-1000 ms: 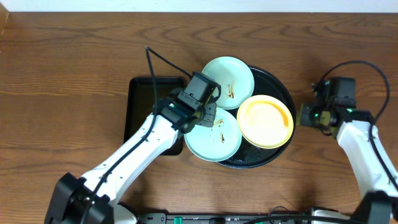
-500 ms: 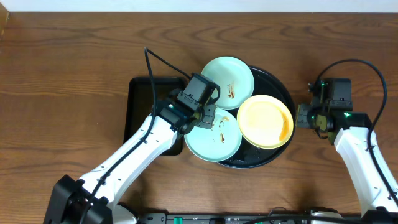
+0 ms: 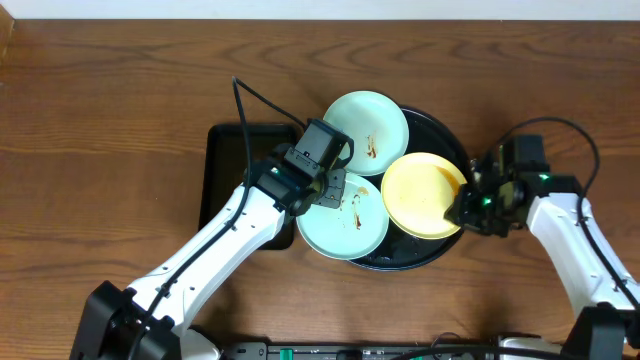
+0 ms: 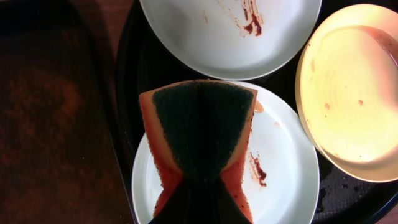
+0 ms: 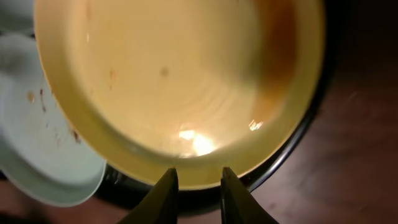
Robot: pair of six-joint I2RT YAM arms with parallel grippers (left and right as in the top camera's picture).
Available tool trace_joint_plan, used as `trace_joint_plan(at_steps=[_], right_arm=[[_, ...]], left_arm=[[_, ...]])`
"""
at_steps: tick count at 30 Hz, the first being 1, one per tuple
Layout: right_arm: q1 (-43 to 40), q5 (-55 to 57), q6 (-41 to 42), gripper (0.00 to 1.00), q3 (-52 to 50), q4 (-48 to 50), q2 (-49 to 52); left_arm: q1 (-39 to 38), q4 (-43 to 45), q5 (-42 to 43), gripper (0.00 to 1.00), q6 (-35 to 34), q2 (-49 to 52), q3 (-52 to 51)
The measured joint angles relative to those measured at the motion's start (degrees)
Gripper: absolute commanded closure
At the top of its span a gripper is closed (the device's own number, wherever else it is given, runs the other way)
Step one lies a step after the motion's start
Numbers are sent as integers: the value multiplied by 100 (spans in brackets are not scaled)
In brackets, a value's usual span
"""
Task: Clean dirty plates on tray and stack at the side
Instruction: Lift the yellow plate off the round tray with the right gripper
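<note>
Where the overhead view covered the desk point(image 3: 120, 100), it recorded 1 round tray point(image 3: 400, 258), glossy black, right of centre, carrying 3 plates. Upper mint plate point(image 3: 367, 120): at the tray's far left edge, overhanging the rim, brown smear on its right half. Lower mint plate point(image 3: 350, 225): at the near left edge, also overhanging, brown specks toward its top. Yellow plate point(image 3: 422, 195): on the right half of the tray, lapping over both mint plates. 1 rectangular tray point(image 3: 235, 160), black, lay just left of the round tray, partly under the left arm. Left pincer point(image 3: 333, 188): over the top edge of the lower mint plate. Right pincer point(image 3: 462, 208): at the right rim of the yellow plate.

Left wrist view. 1 sponge point(image 4: 199, 124), orange with a dark green scouring face, was clenched in the left pincer and folded by the squeeze, its face over the lower mint plate's left half. Brown smears showed on that plate beside the sponge and on the upper mint plate. The yellow plate sat at the right, tilted on its neighbours.

Right wrist view. The right pincer's 2 fingers point(image 5: 165, 193) stood slightly parted, released, nothing between them, tips at the near rim of the yellow plate. Whether they touched it could not be told. The lower mint plate showed at the left edge, the tray's black rim below.
</note>
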Motion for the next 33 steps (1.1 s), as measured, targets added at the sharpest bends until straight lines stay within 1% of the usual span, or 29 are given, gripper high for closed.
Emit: trace_joint_plan(at_steps=[1,3,6,9,11,17,21,23,24,26,31,33], right_arm=[[85,-44,109,72,-9,-57,28],[229,-74,352,69,-44,-129,44],[470,-26,927,69,-157,-146,44],[658,87,1453,69,-356,35,46],[756,153,1834,68,-549,280,46],[850,240,2800,67,-1121,1226,48],[848,275,3215,72,-1368,1550,48],[848,280,3373,76,-1425,1648,33],[848,280,3440,81,-1451,1720,24],[848,302,3552,85,-1484,1827,22],[848,385,3672,99,-1552,2181,20],[848,424,3685,99,-1556,2282,22]], left_arm=[[0,-2,0,92,0,0,0],[0,0,0,92,0,0,0],[0,-2,0,92,-2,0,0],[0,-2,0,92,-2,0,0],[0,-4,0,92,-2,0,0],[0,-9,0,92,-2,0,0],[0,-9,0,92,-2,0,0],[0,-9,0,92,-2,0,0],[0,-9,0,92,-2,0,0],[0,-9,0,92,-2,0,0],[0,-15,0,92,-4,0,0],[0,-24,0,92,-17,0,0]])
